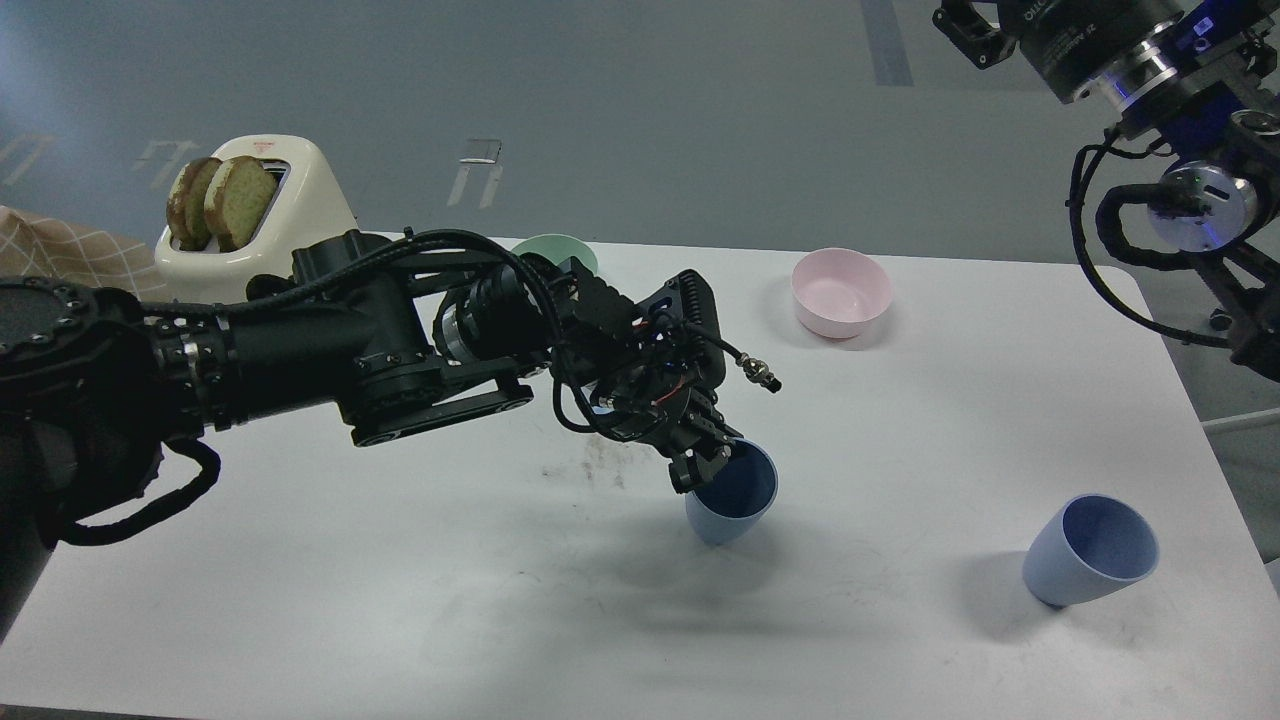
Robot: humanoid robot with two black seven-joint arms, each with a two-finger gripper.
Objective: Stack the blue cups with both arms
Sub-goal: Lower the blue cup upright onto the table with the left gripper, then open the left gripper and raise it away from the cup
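White table (900, 640), scuffed dark near its middle. Far left: cream toaster (300, 205) holding two toast slices (222, 200). Mint-green bowl (560, 250) beside it, partly hidden. Pink bowl (841, 292) farther right, upright.

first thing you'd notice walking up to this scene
The big black left arm reaching across the white table, its left gripper clamped on the rim of a tilted blue cup near the middle. A second blue cup sits alone, upright, at the near right. Behind the arm a cream toaster holds two slices of toast, and a pink bowl sits at the far edge.
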